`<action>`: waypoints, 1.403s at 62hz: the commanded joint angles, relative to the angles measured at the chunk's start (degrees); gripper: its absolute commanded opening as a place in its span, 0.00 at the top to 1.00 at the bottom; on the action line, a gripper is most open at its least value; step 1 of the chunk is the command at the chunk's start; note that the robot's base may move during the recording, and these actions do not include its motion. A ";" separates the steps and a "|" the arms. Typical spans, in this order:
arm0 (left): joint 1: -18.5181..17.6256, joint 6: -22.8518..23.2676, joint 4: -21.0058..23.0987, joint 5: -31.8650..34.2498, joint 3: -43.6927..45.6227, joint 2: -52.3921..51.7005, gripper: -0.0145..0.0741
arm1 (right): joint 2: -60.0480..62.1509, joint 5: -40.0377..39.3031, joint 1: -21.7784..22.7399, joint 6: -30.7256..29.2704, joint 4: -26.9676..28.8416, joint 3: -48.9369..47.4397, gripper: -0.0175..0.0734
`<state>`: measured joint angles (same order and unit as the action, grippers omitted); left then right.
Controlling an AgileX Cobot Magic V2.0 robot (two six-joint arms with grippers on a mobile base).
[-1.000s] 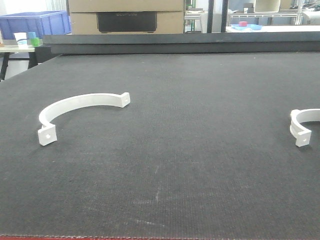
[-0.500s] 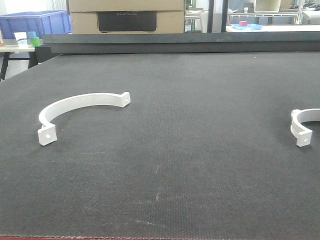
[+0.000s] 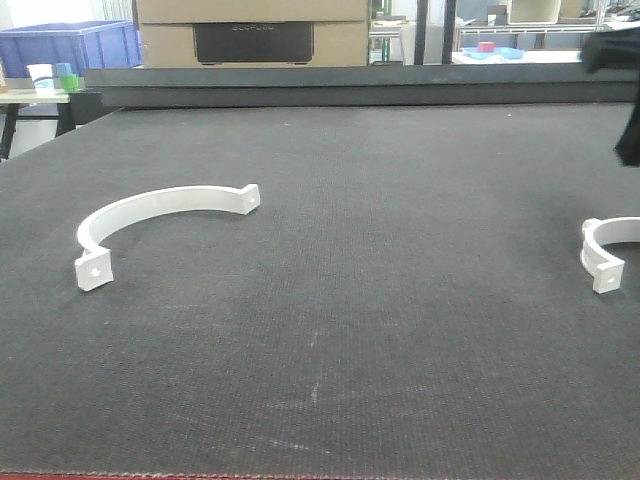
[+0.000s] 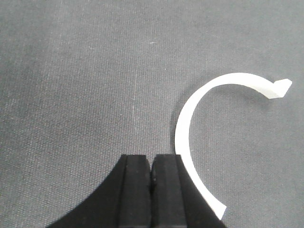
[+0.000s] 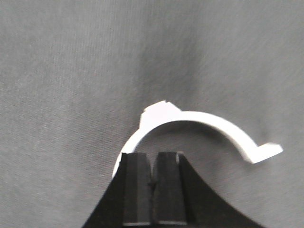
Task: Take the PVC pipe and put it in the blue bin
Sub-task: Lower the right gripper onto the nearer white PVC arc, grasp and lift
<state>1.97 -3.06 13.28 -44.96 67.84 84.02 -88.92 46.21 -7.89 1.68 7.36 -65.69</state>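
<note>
A white curved PVC half-ring (image 3: 170, 202) with a flat, holed tab at each end lies on the dark grey felt-covered bench (image 3: 380, 320) at the left middle of the front view. Its open side faces the lower right. A second white PVC half-ring (image 3: 600, 250) lies at the right edge, partly cut off by the frame and well apart from the first. The blue plastic bin (image 3: 70, 45) stands in the upper left corner, beyond the far edge of the bench. A brown cardboard box (image 3: 250, 12) sits at the top centre. A dark blurred shape (image 3: 615, 55) hangs in the upper right corner, too smeared to make out.

In the left wrist view, the left claw (image 4: 151, 164) at the bottom centre has its two black fingers pressed together with nothing between them. A white C-shaped PVC piece (image 4: 181, 133) lies flat just right of it. The lower run of this piece passes close beside the right finger, and contact cannot be judged.

In the right wrist view, which is slightly blurred, the right claw (image 5: 152, 161) is likewise closed and empty. A white arched PVC piece (image 5: 204, 117) curves just above its tips and runs toward the right middle. The arch's left end drops behind the claw's left side.

Which half-ring each wrist view shows cannot be told.
</note>
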 commanded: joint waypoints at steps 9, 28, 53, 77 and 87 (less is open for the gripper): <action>0.11 0.02 0.79 -0.37 0.35 -0.04 0.96 | -7.01 7.57 -6.19 16.66 -10.58 -7.47 0.96; 0.11 0.02 0.79 -2.98 0.35 -0.04 0.96 | -12.99 10.70 -6.63 20.40 -10.88 -10.27 0.87; 0.11 0.02 0.90 -3.73 0.35 -0.04 0.96 | -17.11 7.76 -6.63 20.40 -9.84 -10.27 0.60; 0.11 0.02 0.88 -3.13 0.16 -0.04 0.96 | -19.63 8.38 -6.63 20.40 -9.60 -10.27 0.71; 0.11 0.02 0.88 -0.68 0.16 -0.04 0.96 | -18.64 9.31 -6.63 20.40 -9.87 -10.27 0.96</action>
<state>1.97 -3.06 13.52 -47.47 67.84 84.02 -107.92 54.14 -14.64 22.10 -1.15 -76.11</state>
